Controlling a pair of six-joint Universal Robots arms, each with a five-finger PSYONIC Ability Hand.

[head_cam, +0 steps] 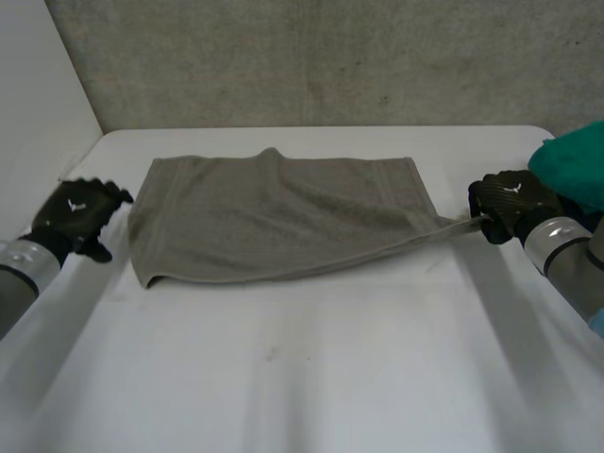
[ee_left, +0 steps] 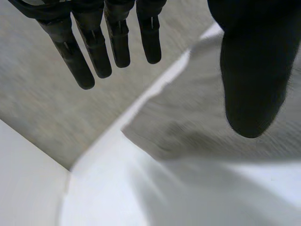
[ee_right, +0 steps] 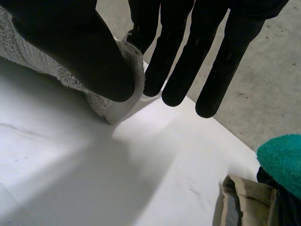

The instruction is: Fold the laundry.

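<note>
Grey-brown towel (head_cam: 274, 217) on the white table (head_cam: 302, 377) in the head view. Lies mostly flat toward the far edge, about midway between the left and right edges. Near right corner drawn out into a thin, taut point reaching toward the right edge. At that point, by the right edge, the right hand (head_cam: 510, 203), closed on the corner. At the left edge, the left hand (head_cam: 75, 212), just beside the towel's left side and apart from it. Heaped at the far right corner, just behind the right hand, a teal cloth (head_cam: 576, 165).

Left wrist view: left hand (ee_left: 251, 61) above the table (ee_left: 141, 197), fingers (ee_left: 80, 61) straight and spread well away from the thumb, nothing held between them. Below, a corner of the towel (ee_left: 188, 132) flat on the surface, clear of the fingertips. Beyond the table's edge, a grey concrete wall (ee_left: 47, 108).

Right wrist view: right hand (ee_right: 84, 56) with the thumb pressed against one finger, the towel (ee_right: 99, 106) corner pinched between the two, the cloth below it trailing down to the table (ee_right: 94, 179). Remaining fingers (ee_right: 174, 61) straight beside the pinch. Past the fingertips, at the table's edge, the teal cloth (ee_right: 282, 160) and a beige garment (ee_right: 240, 202), lying together.
</note>
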